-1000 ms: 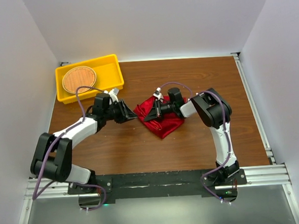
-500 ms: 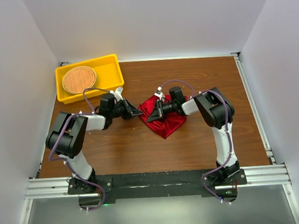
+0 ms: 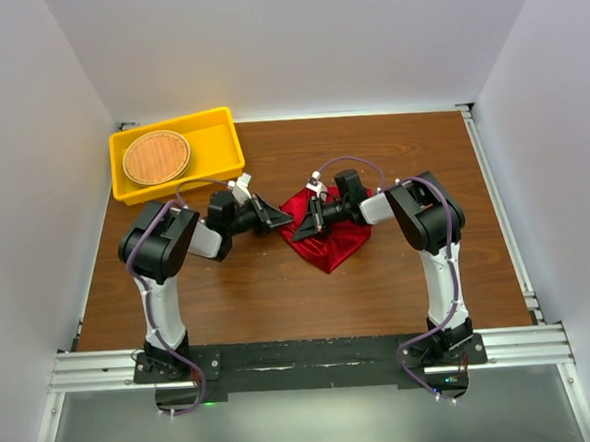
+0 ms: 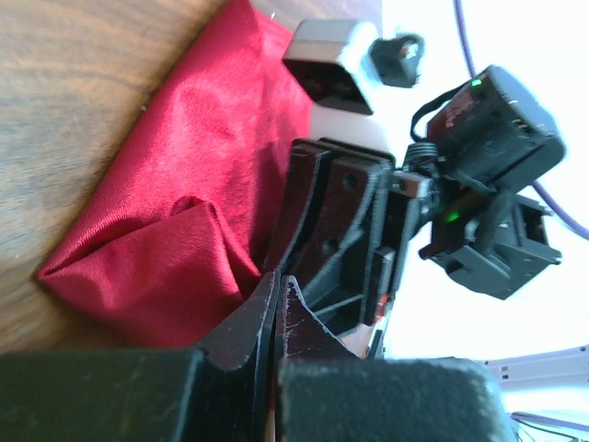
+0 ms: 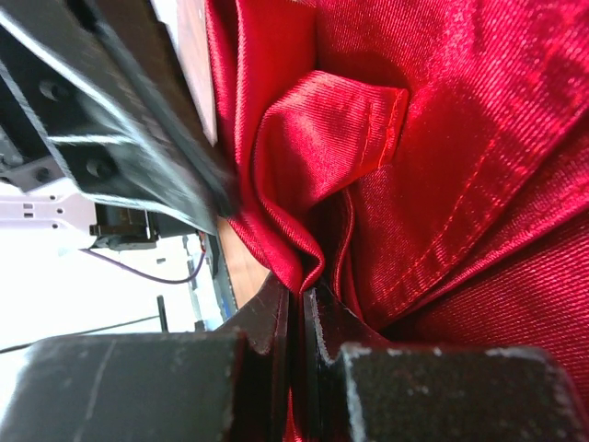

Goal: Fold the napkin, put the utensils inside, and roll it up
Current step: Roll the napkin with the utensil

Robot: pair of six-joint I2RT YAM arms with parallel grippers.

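The red napkin (image 3: 331, 241) lies crumpled in the middle of the table. My right gripper (image 3: 298, 226) reaches in from the right, low over its left corner. In the right wrist view it (image 5: 299, 293) is shut on a raised fold of the napkin (image 5: 460, 138). My left gripper (image 3: 279, 224) comes in from the left, tip to tip with the right one. It (image 4: 279, 284) is shut, and a fold of the napkin (image 4: 184, 193) lies against its left finger with no cloth showing between the tips. The utensils are out of view.
A yellow bin (image 3: 215, 136) stands at the back left with a round woven mat (image 3: 156, 157) in it. White walls close in the table on three sides. The left arm's elbow is folded near the table's left side.
My left gripper has moved right, up to the napkin's left corner, and has shut. The left arm's elbow has folded up. The right gripper has kept its grip and barely moved.
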